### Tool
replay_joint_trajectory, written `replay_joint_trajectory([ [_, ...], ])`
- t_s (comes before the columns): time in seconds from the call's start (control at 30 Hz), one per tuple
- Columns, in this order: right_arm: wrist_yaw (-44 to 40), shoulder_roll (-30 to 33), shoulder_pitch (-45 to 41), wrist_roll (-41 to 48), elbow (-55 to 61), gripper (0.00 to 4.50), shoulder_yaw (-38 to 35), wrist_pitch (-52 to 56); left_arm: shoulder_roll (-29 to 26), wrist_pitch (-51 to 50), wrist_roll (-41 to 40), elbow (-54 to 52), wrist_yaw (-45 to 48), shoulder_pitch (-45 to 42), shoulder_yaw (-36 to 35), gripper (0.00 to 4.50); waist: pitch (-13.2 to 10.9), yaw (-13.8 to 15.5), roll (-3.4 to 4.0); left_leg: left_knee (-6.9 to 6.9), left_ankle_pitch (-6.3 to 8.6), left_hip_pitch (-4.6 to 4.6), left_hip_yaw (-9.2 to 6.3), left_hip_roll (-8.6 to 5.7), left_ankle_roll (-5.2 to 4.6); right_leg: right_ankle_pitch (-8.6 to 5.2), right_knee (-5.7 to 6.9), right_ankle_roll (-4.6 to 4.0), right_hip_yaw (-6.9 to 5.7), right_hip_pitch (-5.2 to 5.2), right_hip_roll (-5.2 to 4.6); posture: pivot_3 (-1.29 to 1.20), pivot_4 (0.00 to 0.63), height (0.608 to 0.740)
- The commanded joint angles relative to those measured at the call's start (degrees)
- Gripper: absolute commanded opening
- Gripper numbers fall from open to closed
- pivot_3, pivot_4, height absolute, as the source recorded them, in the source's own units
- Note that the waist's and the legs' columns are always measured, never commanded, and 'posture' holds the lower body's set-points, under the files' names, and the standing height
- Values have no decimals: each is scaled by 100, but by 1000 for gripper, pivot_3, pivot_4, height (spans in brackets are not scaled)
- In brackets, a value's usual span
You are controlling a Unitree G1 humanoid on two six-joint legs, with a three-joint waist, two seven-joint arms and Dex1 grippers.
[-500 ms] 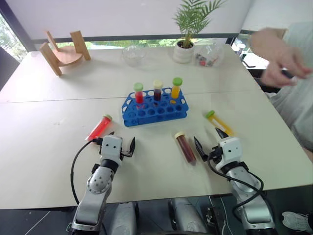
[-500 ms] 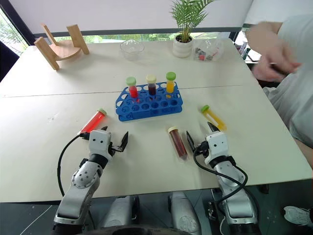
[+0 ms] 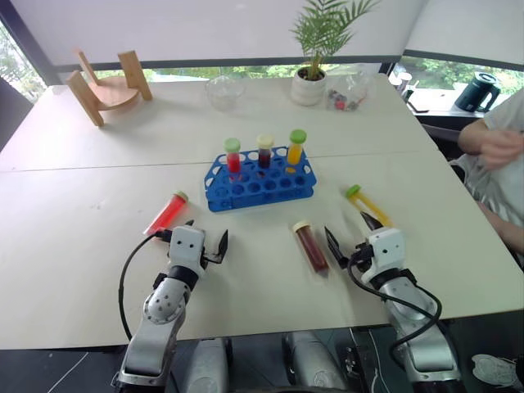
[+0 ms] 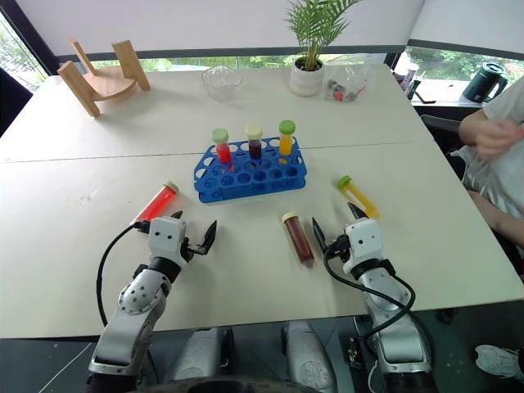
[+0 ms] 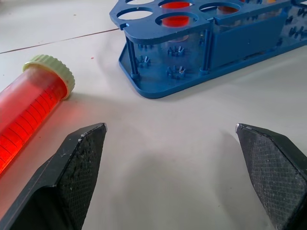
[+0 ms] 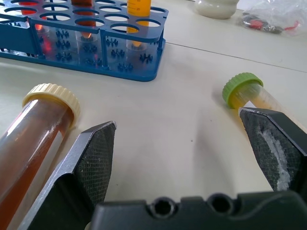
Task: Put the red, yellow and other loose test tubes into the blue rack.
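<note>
Stood at start of pickup: left end effector [image 3: 206, 242] and right end effector [image 3: 352, 234] both spread wide, empty. Red tube [image 3: 166, 213], brown tube [image 3: 311, 246], yellow tube [image 3: 367, 205] lay loose on counter [image 3: 82, 196] near blue rack [image 3: 259, 182]. Next probably needed reach, then closing on tube.

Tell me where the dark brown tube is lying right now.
In the left eye view, the dark brown tube lies flat on the table, just left of the right gripper, in front of the blue rack.

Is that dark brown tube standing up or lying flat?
Lying flat. The brown tube rests on its side on the table, cap toward the rack, outside it.
</note>
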State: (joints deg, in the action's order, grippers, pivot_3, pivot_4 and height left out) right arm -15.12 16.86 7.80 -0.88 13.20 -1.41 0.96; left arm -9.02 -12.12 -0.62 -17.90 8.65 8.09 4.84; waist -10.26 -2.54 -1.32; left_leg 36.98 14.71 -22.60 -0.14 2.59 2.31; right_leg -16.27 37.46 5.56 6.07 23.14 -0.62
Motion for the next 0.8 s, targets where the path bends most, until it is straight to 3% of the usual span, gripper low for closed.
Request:
replay_joint_trajectory([
  [0.03,-19,66,-29,91,170,4500,-164,10,-12,43,-19,-87,54,-87,-27,4447,0,1,0,0,0,0,0,0,0,0,-1,0,0,0,0,0,150,740],
  [0.43,-152,151,-63,108,374,4500,-262,269,-11,46,-27,-27,194,-148,-1,4447,0,0,0,-1,0,-2,0,0,0,0,-4,0,0,0,0,0,150,740],
  [0.57,-385,455,-245,110,731,4500,-306,819,-184,-59,-173,-155,493,-246,-39,4447,-1,0,1,-1,0,-3,0,0,0,0,-5,1,0,0,0,0,150,740],
  [0.67,-854,1002,-764,342,1212,4500,-348,1987,-628,-421,-579,-421,1119,-486,-168,4447,-6,-7,1,0,0,-2,1,0,0,2,-4,-1,0,2,0,0,150,740],
  [0.8,-1807,2226,-2295,1016,1330,4500,-429,4165,-1953,-1419,-1933,-827,2751,-1124,-692,4447,-23,-9,6,2,-1,-5,0,4,0,9,-3,-10,-3,9,2,0,150,740],
])
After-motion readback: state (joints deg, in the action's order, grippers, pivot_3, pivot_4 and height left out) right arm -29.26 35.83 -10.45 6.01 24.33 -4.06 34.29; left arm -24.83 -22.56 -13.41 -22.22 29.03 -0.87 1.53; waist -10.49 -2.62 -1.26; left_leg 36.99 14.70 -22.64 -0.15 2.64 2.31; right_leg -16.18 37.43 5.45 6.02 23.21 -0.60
